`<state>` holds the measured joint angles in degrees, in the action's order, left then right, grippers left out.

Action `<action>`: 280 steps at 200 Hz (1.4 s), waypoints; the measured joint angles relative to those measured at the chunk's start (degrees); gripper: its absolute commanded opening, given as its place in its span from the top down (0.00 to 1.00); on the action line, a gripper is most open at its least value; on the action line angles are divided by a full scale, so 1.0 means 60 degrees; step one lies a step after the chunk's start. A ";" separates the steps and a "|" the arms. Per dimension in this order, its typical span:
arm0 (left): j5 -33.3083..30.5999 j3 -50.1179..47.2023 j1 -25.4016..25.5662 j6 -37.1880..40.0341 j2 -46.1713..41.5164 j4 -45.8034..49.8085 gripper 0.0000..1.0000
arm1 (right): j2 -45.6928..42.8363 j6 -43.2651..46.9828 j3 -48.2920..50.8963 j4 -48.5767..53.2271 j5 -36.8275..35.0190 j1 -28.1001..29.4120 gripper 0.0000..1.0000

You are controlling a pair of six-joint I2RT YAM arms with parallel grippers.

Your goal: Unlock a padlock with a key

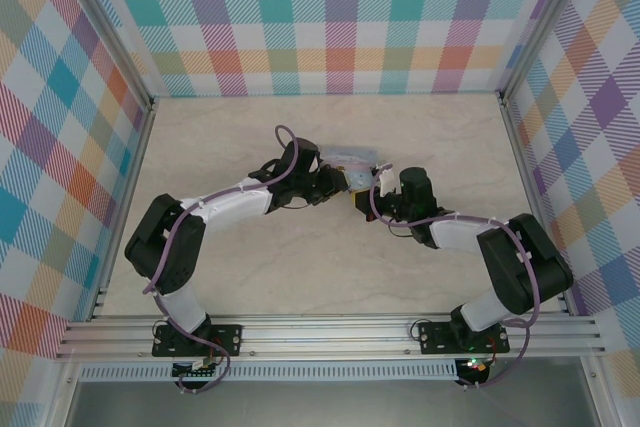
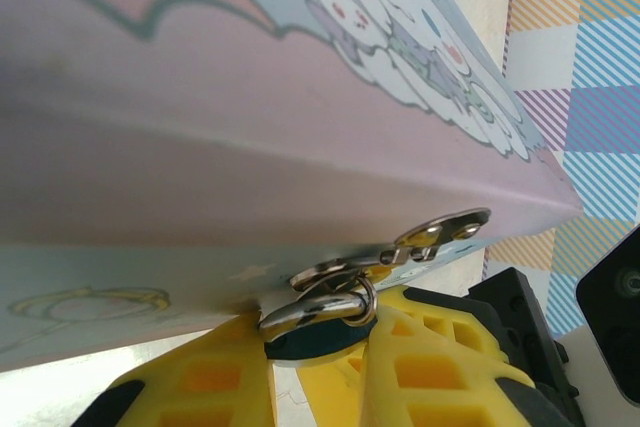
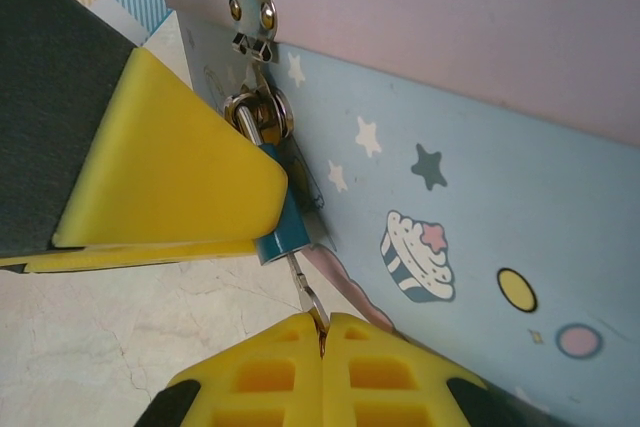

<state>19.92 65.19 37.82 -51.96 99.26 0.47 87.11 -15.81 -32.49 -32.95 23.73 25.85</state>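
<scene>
— Where is the padlock?

— It hangs on the front of the pale blue cartoon tin, just under the lid's edge. Its shackle passes through the ring of the small riveted hasp. The dark bluish body points down and away from the tin wall.

— And the key?

— The thin key sits at the bottom end of the padlock body, in line with it. Its blade meets the keyhole end. How deep it goes I cannot tell.

— What holds the key?

— The right gripper. Its two yellow fingers are pressed together with the key's bow pinched between the tips.

— The other arm?

— In the left wrist view, the left gripper has a yellow finger on each side of the padlock body, clamped on it just beneath the shackle. From the right wrist view, one of those fingers covers most of the lock's side.

— Is the shackle sprung?

— I cannot tell; it looks seated in the body.

— And seen from above?

— The two arms meet nose to nose near the middle of the marble-patterned table, with the tin at their tips, raised and tilted on the left arm's side.
</scene>
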 measured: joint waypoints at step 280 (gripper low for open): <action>0.0175 -0.1559 -0.0455 -0.0681 -0.1596 -0.0885 0.34 | 0.0925 -0.2102 -0.0419 -0.0637 0.0178 0.0080 0.98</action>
<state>20.97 55.83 35.09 -56.05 89.69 -4.84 92.66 -28.42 -35.00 -36.77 24.80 26.33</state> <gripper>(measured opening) 0.679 0.059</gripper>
